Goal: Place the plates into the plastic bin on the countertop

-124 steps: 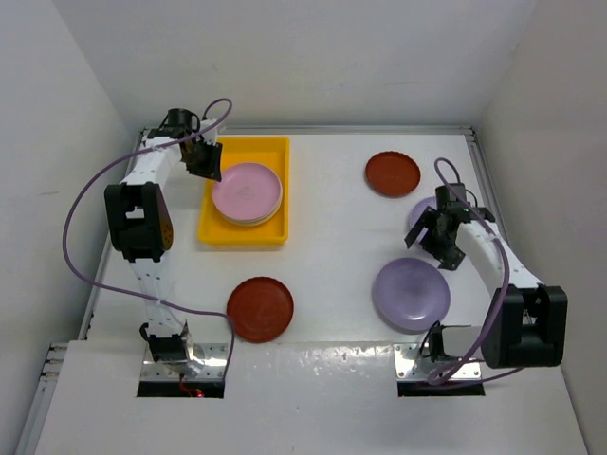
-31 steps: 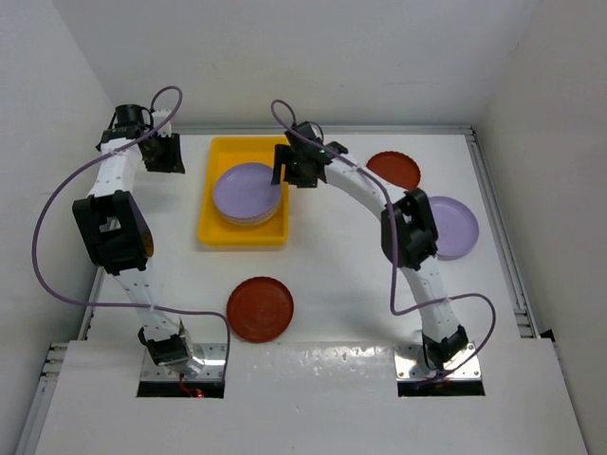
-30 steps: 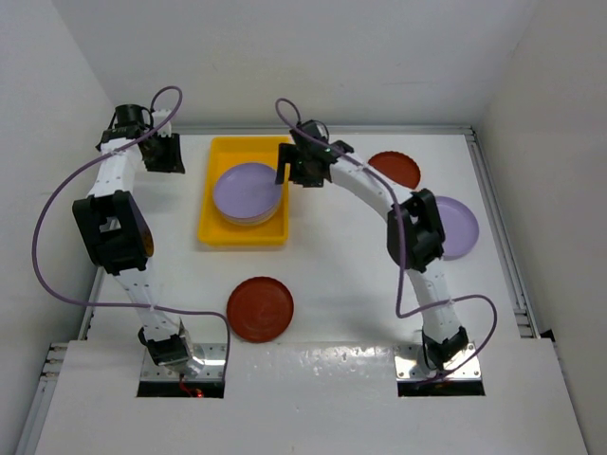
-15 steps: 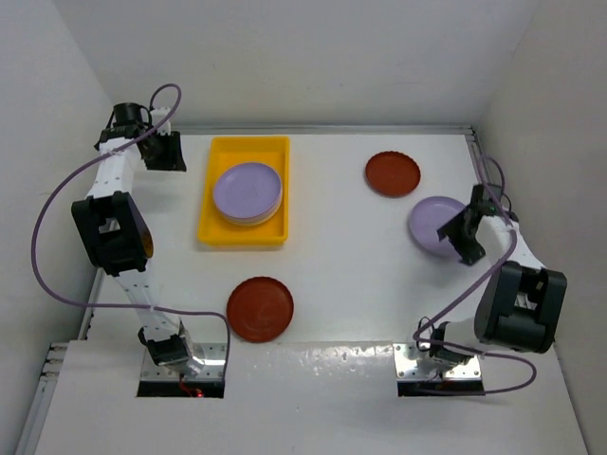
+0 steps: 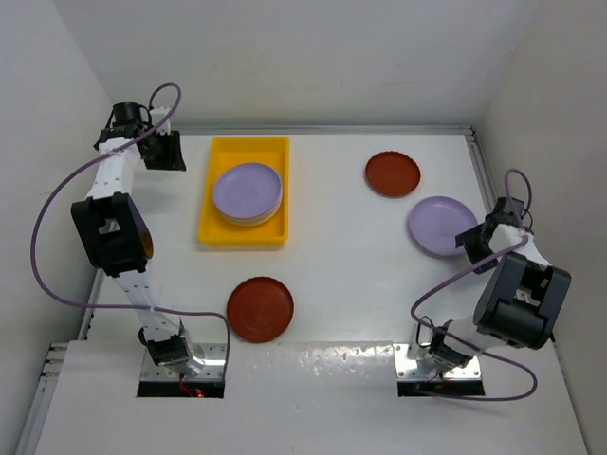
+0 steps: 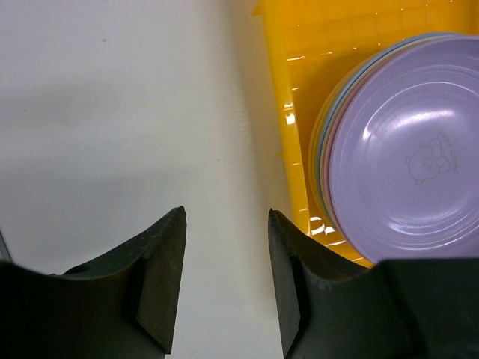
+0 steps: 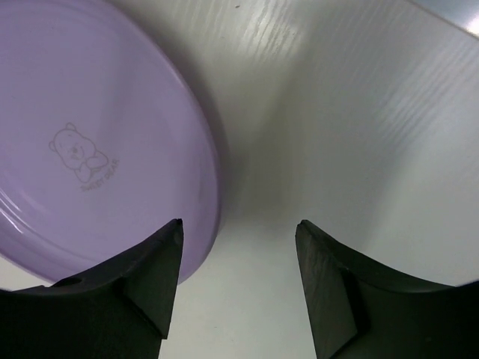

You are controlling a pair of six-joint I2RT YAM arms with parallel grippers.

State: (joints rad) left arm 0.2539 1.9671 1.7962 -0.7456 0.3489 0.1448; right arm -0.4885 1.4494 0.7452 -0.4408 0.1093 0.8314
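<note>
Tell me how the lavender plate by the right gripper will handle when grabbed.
The lavender plate looks glossy, so the right gripper may slip on its rim. It seems thin, shallow plastic: probably light and stiff. Lying flat on the countertop, it would likely slide, not tip, if pushed.

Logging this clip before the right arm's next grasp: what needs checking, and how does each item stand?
1. Right gripper open: ok.
2. Round lavender plastic plate rim facing the gap between its fingers: ok.
3. Fingers low enough to catch it: cannot tell.
4. Left gripper open, beside the yellow rectangular plastic bin, not over it: ok.
5. All plates binned: not ok; two dark red round plates sit on the white countertop.
</note>
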